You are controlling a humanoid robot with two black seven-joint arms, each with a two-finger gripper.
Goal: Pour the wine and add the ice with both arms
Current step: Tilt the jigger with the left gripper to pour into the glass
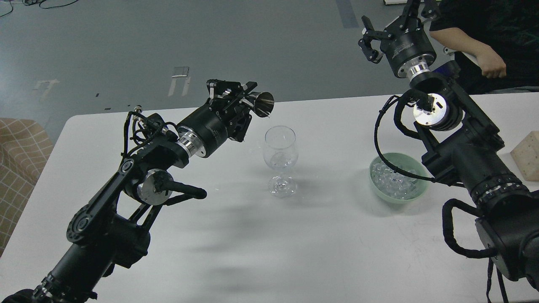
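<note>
A clear stemmed glass (281,160) stands upright mid-table with a little clear wine (279,160) low in its bowl, barely visible. My left gripper (246,99) is shut on a small shiny metal cup (262,104), held tipped on its side up and left of the glass rim, mouth facing right. A pale green bowl (398,194) at the right holds several pieces of clear ice (393,182). My right gripper (389,25) is raised high beyond the table's far edge, fingers spread, holding nothing.
The white table (294,244) spreads under both arms. A person's arm (484,54) is at the far right behind my right arm. A pale wooden block (526,155) sits at the right edge. A checked cushion (21,168) lies left of the table.
</note>
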